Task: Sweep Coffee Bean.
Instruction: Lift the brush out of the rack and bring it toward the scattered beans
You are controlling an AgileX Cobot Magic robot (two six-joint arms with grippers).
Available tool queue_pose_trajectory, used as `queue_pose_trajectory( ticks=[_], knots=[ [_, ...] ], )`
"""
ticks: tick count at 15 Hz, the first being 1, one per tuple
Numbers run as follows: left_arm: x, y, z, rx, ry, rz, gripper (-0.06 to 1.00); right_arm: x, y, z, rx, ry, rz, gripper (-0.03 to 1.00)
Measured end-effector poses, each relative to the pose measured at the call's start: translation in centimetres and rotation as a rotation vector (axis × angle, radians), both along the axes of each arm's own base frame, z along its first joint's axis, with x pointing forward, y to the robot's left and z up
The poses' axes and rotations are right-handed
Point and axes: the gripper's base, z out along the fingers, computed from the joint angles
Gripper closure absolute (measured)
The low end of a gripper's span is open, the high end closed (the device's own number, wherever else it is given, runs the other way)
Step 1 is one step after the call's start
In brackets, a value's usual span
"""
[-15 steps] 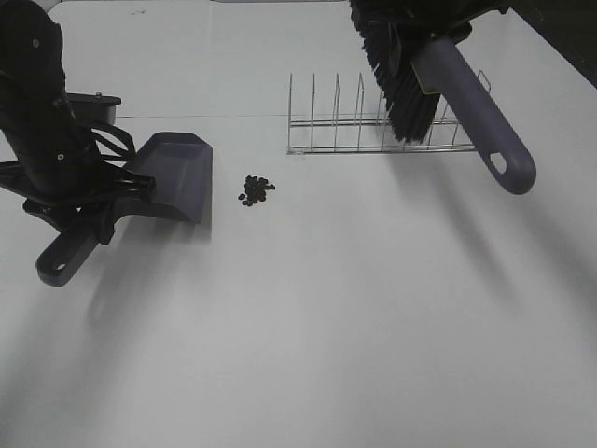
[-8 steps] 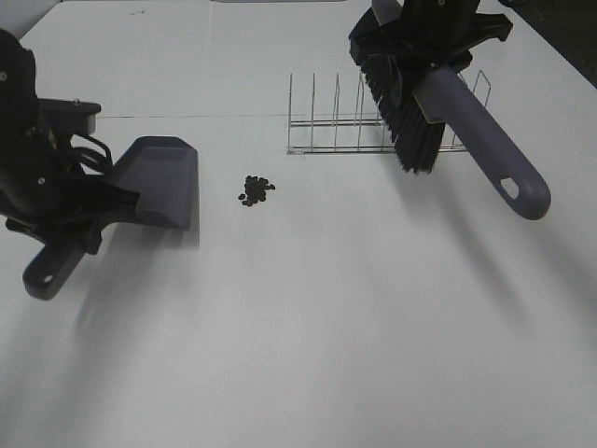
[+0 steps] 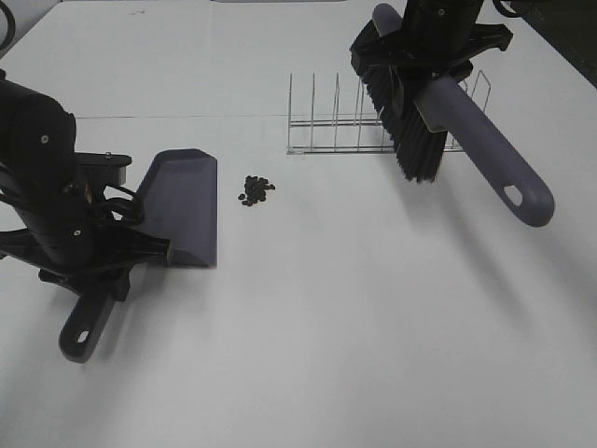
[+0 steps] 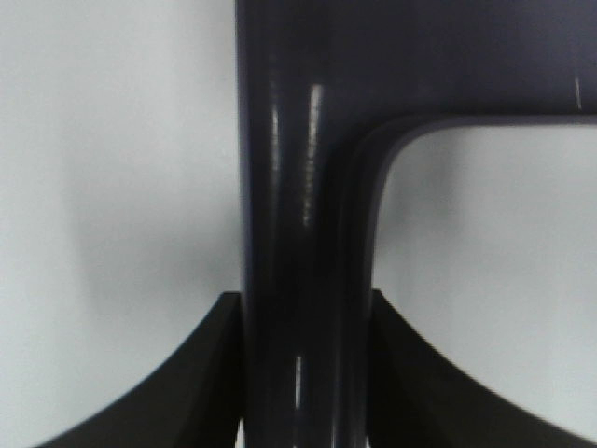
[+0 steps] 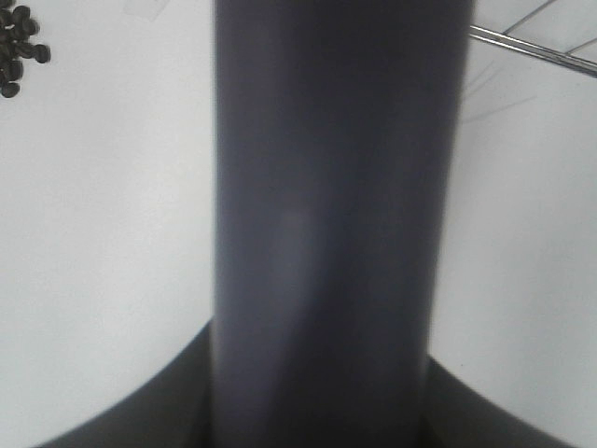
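Nearest the camera, the white tabletop (image 3: pixel 354 327) lay bare across its front. On its left side the left gripper (image 3: pixel 101 266) was clamped on the handle of the purple-grey plastic dustpan (image 3: pixel 182 205); in the left wrist view the two black fingers (image 4: pixel 210 373) pressed flat against either side of that glossy handle (image 4: pixel 298 187), jaws narrowed to its width. The handle's looped end pointed back toward the near-left, and the pan's wide side faced the middle of the table. Whether the pan's lip touched the surface could not be told.

Just beyond and to the right of the pan, apart from it, the small dark oval coffee beans (image 3: pixel 255 189) sat in one tight cluster on the table; the right wrist view caught a few of them at its edge (image 5: pixel 19 47).

Farther back on the right, the right gripper (image 3: pixel 431 58) was closed around the long purple-grey handled brush with black bristles (image 3: pixel 471 131), held in the air and slanted, bristles (image 3: pixel 410 131) hanging down in front of the thin silver wire rack (image 3: pixel 326 135). The handle (image 5: pixel 326 187) filled the space between the fingers (image 5: pixel 140 411)
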Motion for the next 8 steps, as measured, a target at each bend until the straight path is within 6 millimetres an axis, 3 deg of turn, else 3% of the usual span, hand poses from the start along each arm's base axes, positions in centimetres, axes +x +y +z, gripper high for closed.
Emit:
queue_pose_trajectory(
  ticks=[6, 8],
  knots=[
    [0.2, -0.55, 0.32, -0.051, 0.021, 0.044, 0.6, -0.01, 0.02, 0.0, 0.003, 0.001, 0.0, 0.68],
    [0.14, -0.67, 0.32, -0.066, 0.029, 0.056, 0.53, -0.01, 0.02, 0.0, 0.003, 0.001, 0.0, 0.68]
  ],
)
